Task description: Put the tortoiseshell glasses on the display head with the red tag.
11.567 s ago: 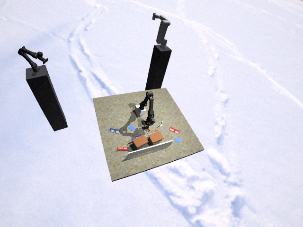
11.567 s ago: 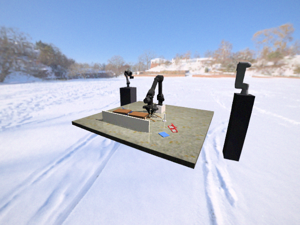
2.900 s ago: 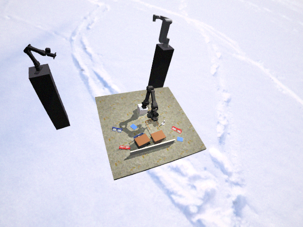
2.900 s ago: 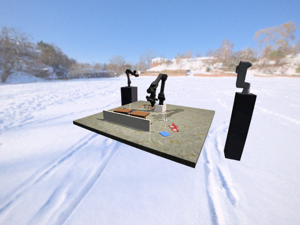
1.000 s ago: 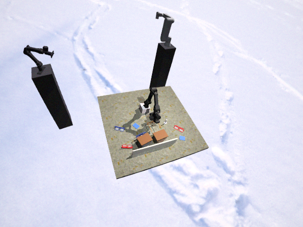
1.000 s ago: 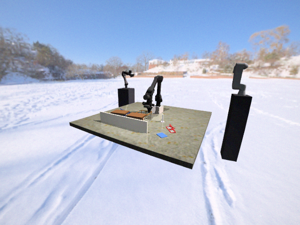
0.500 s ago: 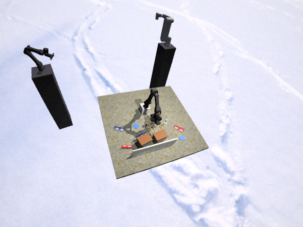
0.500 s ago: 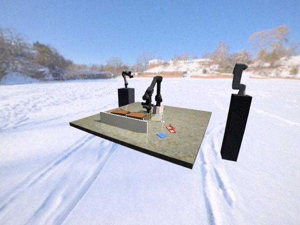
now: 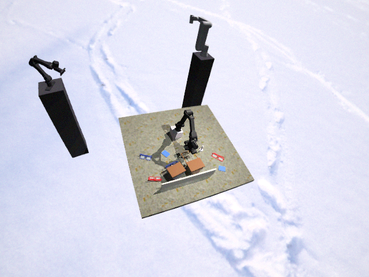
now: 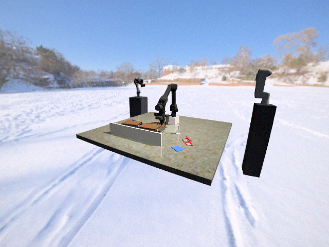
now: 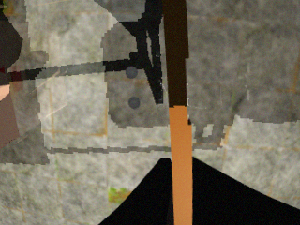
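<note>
Your gripper (image 9: 187, 153) is clamped on the tortoiseshell glasses (image 11: 179, 131); in the wrist view one brown-and-orange bar of the frame runs from 12 to 6 o'clock, above the stone slab (image 11: 262, 75). From the top, the arm (image 9: 190, 128) hangs just beside the two brown-topped heads (image 9: 195, 164), at their 12 o'clock.

Hemmed in ahead by two brown-topped heads (image 9: 176, 169) and white back panel (image 9: 190, 179); red glasses (image 9: 217, 156) and blue cloth (image 9: 221, 168) lying left, blue glasses (image 9: 145, 156) right.
</note>
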Robot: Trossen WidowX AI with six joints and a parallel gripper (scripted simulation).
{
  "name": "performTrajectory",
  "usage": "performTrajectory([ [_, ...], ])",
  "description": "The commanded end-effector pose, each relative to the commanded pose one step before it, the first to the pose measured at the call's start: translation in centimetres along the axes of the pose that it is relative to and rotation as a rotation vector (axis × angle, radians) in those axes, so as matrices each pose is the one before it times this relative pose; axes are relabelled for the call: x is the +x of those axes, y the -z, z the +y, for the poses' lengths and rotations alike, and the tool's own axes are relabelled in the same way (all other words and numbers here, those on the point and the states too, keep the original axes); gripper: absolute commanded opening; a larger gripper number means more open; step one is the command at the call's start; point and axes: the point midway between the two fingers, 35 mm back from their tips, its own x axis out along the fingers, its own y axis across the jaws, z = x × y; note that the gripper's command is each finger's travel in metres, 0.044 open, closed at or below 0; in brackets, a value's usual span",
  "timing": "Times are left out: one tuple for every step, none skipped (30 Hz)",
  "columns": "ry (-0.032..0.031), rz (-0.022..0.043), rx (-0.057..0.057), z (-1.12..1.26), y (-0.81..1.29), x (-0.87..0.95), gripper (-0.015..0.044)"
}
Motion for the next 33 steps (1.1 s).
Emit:
performTrajectory([
  [-0.00483,0.00208,0.0043,0.778,0.036,-0.074,0.0],
  [-0.00014,0.0,0.0,0.159,0.0,0.013,0.0],
  [-0.00014,0.0,0.0,0.159,0.0,0.013,0.0],
  [-0.00014,0.0,0.0,0.159,0.0,0.013,0.0],
  [-0.00014,0.0,0.0,0.16,0.0,0.013,0.0],
  [-0.00014,0.0,0.0,0.16,0.0,0.013,0.0],
  [-0.00014,0.0,0.0,0.16,0.0,0.013,0.0],
  [-0.00014,0.0,0.0,0.16,0.0,0.013,0.0],
  [-0.00014,0.0,0.0,0.16,0.0,0.013,0.0],
  [-0.00014,0.0,0.0,0.16,0.0,0.013,0.0],
  [-0.00014,0.0,0.0,0.159,0.0,0.013,0.0],
  [-0.00014,0.0,0.0,0.16,0.0,0.013,0.0],
  [-0.00014,0.0,0.0,0.161,0.0,-0.016,0.0],
  [-0.00014,0.0,0.0,0.163,0.0,-0.006,0.0],
  [-0.00014,0.0,0.0,0.161,0.0,-0.001,0.0],
  [-0.00014,0.0,0.0,0.159,0.0,0.003,0.0],
  [-0.00014,0.0,0.0,0.158,0.0,0.006,0.0],
  [-0.00014,0.0,0.0,0.159,0.0,0.008,0.0],
  [-0.00014,0.0,0.0,0.161,0.0,0.01,0.0],
  [-0.00014,0.0,0.0,0.162,0.0,0.011,0.0],
  [-0.00014,0.0,0.0,0.162,0.0,0.012,0.0],
  [-0.00014,0.0,0.0,0.162,0.0,0.012,0.0],
  [-0.00014,0.0,0.0,0.162,0.0,0.012,0.0],
  [-0.00014,0.0,0.0,0.162,0.0,0.012,0.0],
  [-0.00014,0.0,0.0,0.161,0.0,0.011,0.0],
  [-0.00014,0.0,0.0,0.161,0.0,0.011,0.0],
  [-0.00014,0.0,0.0,0.161,0.0,0.011,0.0],
  [-0.00014,0.0,0.0,0.161,0.0,0.011,0.0],
  [-0.00014,0.0,0.0,0.16,0.0,0.011,0.0],
  [-0.00014,0.0,0.0,0.161,0.0,0.012,0.0],
  [-0.00014,0.0,0.0,0.161,0.0,0.012,0.0],
  [-0.00014,0.0,0.0,0.161,0.0,0.012,0.0],
  [-0.00014,0.0,0.0,0.161,0.0,0.012,0.0],
])
